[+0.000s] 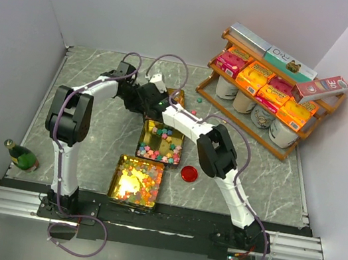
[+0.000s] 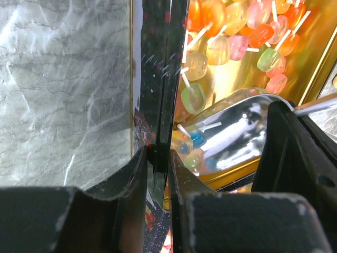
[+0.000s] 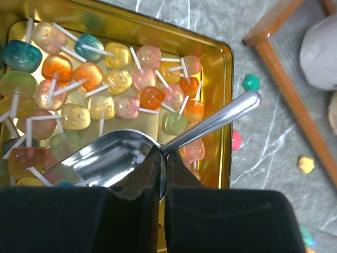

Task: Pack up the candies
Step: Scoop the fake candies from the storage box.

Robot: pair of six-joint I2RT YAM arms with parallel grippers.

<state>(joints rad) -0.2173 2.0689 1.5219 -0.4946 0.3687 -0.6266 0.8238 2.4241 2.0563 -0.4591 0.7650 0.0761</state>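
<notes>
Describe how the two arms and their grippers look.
Both the left arm and right arm have white links, bulky black joints and loose purplish cables looping alongside. The left gripper and right gripper are matte black and blocky, with scuffed edges.

The white-and-black left arm (image 1: 97, 88) and right arm (image 1: 188, 126) converge forward. The left end effector (image 2: 158, 153) pinches a thin dark tin wall (image 2: 158, 79); the right end effector (image 3: 163, 158) (jaws nearly touching) clamps a shiny metal scoop (image 3: 105, 158).
</notes>
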